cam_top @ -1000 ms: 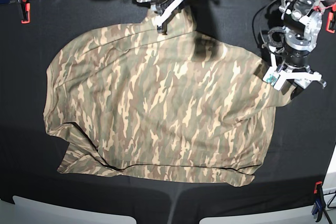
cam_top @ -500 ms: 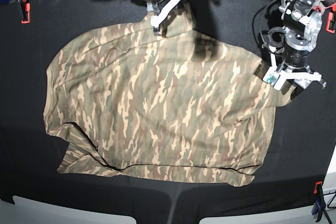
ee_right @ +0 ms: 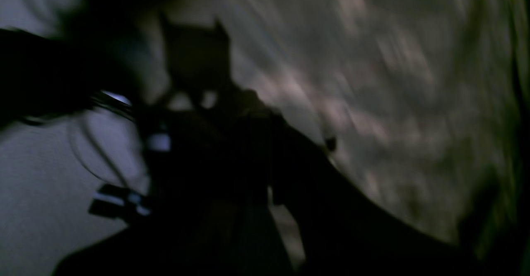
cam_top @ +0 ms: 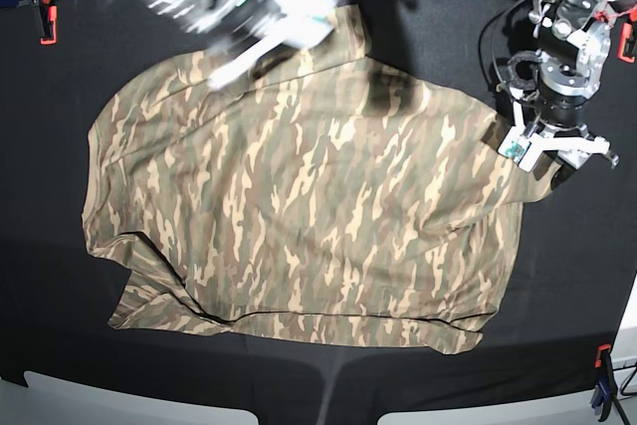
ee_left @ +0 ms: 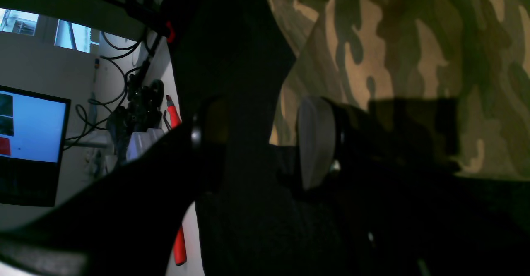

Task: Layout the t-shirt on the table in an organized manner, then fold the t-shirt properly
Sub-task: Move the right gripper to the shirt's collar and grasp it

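The camouflage t-shirt [cam_top: 299,206] lies spread on the black table [cam_top: 557,296], with a folded-under wrinkle at its front left corner. My right gripper [cam_top: 271,49] is blurred by motion above the shirt's back edge, and its fingers are closed with nothing in them. The right wrist view is dark and smeared and shows camouflage cloth [ee_right: 372,81], the gripper's dark outline and some cables. My left gripper [cam_top: 559,161] sits at the shirt's right edge with its fingers apart. In the left wrist view the left gripper [ee_left: 261,135] shows black cloth between its pads, with the shirt [ee_left: 414,40] just beyond.
Red clamps stand at the table's back left [cam_top: 48,22], back right [cam_top: 627,42] and front right [cam_top: 602,355]. White panels [cam_top: 100,400] line the front edge. Cables and a lit monitor [ee_left: 29,143] lie beyond the table edge in the left wrist view.
My right gripper has swung left along the shirt's back edge, away from the neck area, and is now blurred. The left arm and the shirt have not moved.
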`<state>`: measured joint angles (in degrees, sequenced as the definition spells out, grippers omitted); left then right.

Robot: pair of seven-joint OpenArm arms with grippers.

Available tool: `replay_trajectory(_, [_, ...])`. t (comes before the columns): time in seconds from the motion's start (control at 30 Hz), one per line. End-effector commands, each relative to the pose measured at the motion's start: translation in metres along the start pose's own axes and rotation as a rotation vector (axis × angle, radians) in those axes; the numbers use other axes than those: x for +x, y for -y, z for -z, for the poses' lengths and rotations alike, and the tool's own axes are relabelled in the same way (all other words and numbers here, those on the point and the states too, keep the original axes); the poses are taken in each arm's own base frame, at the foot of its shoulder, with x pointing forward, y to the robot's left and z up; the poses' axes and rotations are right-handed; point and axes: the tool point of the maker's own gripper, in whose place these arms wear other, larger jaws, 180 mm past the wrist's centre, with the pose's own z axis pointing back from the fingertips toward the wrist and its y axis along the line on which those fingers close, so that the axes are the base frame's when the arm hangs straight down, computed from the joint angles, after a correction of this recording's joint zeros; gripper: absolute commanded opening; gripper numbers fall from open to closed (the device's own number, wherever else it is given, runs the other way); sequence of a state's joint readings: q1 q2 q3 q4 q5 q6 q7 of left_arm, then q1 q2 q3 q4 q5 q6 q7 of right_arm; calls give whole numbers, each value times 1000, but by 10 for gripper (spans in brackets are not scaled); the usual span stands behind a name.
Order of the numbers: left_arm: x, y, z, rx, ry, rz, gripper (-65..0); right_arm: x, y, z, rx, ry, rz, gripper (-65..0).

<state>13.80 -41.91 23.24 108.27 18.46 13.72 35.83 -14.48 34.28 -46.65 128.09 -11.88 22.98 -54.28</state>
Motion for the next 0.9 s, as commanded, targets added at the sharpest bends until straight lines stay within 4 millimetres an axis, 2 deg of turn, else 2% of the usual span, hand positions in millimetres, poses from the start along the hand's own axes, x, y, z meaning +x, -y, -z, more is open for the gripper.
replay_trajectory(0.0, [10, -15, 0, 45, 43, 8, -390, 3, 3, -4, -16, 14, -28, -531])
replay_trajectory(0.03, [10, -15, 0, 45, 43, 9, -390, 9, -3, -4, 5, 38, -43, -473])
replay_trajectory(0.07, [10, -15, 0, 45, 43, 9, -390, 14, -9, -4, 25, 63, -58, -441])
replay_trajectory(0.1, [10, -15, 0, 45, 43, 8, -390, 20, -15, -4, 41, 88, -68, -437])
replay_trajectory(0.23, [10, -15, 0, 45, 42, 8, -390, 33, -17, -5, 16, 144, -71, -438])
replay_trajectory(0.37, [10, -15, 0, 45, 42, 8, -390, 31, -18, -2, 20, 143, -61, -438])
replay_trajectory(0.5, [11, -14, 0, 44, 43, 5, -390, 26, -27, 15, 53, 117, -34, -438])
replay_trajectory(0.7, [14, -8, 0, 39, 45, -21, -390, 43, -32, 46, 36, 131, -6, -438])
replay_trajectory(0.87, [15, -8, 0, 39, 45, -24, -390, 48, -30, 55, 15, 116, -10, -441])
